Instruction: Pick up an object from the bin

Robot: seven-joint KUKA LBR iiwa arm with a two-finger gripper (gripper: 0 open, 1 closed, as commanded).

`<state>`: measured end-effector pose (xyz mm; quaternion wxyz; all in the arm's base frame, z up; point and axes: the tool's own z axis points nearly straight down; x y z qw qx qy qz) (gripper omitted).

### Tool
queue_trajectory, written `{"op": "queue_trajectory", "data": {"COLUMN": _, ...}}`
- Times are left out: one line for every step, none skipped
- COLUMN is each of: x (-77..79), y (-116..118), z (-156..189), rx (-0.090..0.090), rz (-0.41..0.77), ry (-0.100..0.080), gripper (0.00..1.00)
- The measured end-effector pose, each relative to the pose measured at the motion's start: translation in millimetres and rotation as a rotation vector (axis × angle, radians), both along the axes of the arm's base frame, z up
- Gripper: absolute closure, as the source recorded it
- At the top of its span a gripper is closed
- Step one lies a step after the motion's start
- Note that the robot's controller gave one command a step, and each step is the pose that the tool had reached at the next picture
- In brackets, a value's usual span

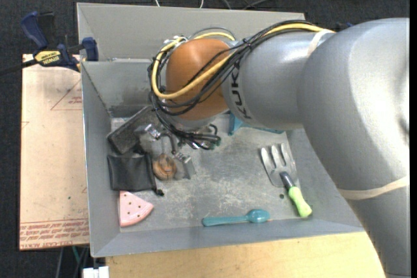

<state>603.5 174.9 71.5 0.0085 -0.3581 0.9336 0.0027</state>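
Claw [172, 154] low over a small brown round object [165, 168] at centre-left of the frame, open or closed cannot be told; grasp step apparently, next needing closure, then lift.

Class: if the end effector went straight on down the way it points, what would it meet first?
Probably the small brown rounded thing lying just under the end effector, beside the black cloth. Depth is unclear, so it might meet the bare bin floor next to it.
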Motion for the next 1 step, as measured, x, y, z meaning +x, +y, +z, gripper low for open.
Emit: {"op": "queue_trajectory", "data": {"x": -13.3, "y": 6.8, "z": 0.2, "rx": 0.004, "rz": 0.059, "ry": -0.002, "gripper": 1.0}}
